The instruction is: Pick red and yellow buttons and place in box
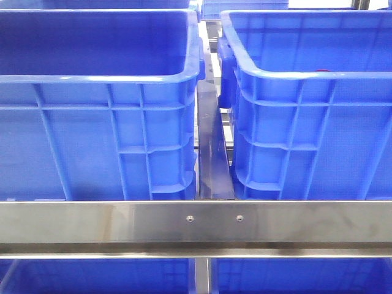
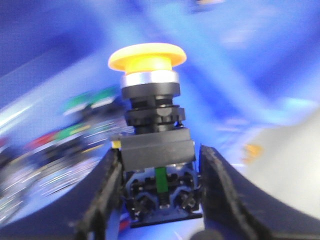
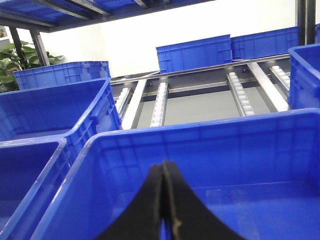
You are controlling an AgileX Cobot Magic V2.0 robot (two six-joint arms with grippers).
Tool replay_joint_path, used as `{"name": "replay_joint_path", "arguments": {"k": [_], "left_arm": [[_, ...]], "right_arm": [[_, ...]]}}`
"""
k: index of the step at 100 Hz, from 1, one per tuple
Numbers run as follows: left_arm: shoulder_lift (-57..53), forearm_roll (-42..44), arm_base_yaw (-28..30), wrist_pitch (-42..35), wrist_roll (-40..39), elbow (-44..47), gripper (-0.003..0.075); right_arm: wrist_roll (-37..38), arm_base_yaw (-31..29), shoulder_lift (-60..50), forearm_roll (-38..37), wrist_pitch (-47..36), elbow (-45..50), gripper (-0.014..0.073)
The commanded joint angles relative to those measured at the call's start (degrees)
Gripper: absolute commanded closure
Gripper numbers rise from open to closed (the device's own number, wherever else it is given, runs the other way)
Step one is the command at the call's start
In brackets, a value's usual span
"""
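Blue box (image 1: pixel 98 122) behind steel rail (image 1: pixel 196 223).

Right pincer (image 3: pixel 167 210), seemingly empty, pressed closed above the box (image 3: pixel 210 137).

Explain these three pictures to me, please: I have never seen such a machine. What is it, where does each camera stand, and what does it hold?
It is a robot with two arms; each ends in a gripper with two jaws. The front view looks forward over a steel rail at two deep blue crates: the left crate and the right crate. No arm shows there. The other two pictures come from cameras on the wrists. The left gripper is shut on a yellow button, a mushroom cap on a black body; the background there is blurred. The right gripper is shut and holds nothing; it hangs above a blue crate.
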Motion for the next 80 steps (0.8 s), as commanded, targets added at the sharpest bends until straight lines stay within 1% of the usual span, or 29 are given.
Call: {"name": "replay_joint_path", "arguments": {"k": [1,13,22,27,34,44,51,58,64,71,80], "left_arm": [[-2.28,-1.34,-5.08,-2.91,-0.07,-1.88,0.0739],[-2.15,-1.34,-10.09,-3.48,-0.07,-1.88,0.0739],[-2.06,-1.34,-12.23,-4.1,-0.07,-1.88,0.0739],[-2.06,-1.34,-12.72,-4.24,-0.07,-1.88,0.0739],[-2.06,-1.34,-12.96,-4.24,-0.07,-1.88,0.0739],[-2.06,-1.34,-12.96,-4.24,-0.07,-1.88,0.0739],[-2.06,-1.34,-12.96,-4.24,-0.07,-1.88,0.0739],[-2.06,-1.34,-12.96,-4.24,-0.07,-1.88,0.0739],[-2.06,-1.34,-12.96,-4.24,-0.07,-1.88,0.0739],[-2.06,-1.34,-12.96,-4.24,-0.07,-1.88,0.0739],[-2.06,-1.34,-12.96,-4.24,-0.07,-1.88,0.0739]], "right_arm": [[-0.42,-0.23,-0.02,-0.81,-0.39,-1.53,0.0708],[-0.42,-0.23,-0.02,-0.81,0.48,-1.53,0.0701],[-0.42,-0.23,-0.02,-0.81,1.86,-1.53,0.0637],[-0.42,-0.23,-0.02,-0.81,2.7,-1.53,0.0576],[-0.42,-0.23,-0.02,-0.81,3.86,-1.53,0.0466],[-0.42,-0.23,-0.02,-0.81,5.32,-1.53,0.028],[-0.42,-0.23,-0.02,-0.54,6.9,-1.53,0.0166],[-0.42,-0.23,-0.02,0.45,9.23,-1.53,0.0085],[-0.42,-0.23,0.0,2.03,12.02,-1.53,0.0056],[-0.42,-0.23,0.12,5.08,16.05,-1.53,0.0059],[-0.36,-0.23,1.05,12.49,21.87,-1.53,0.0059]]}}
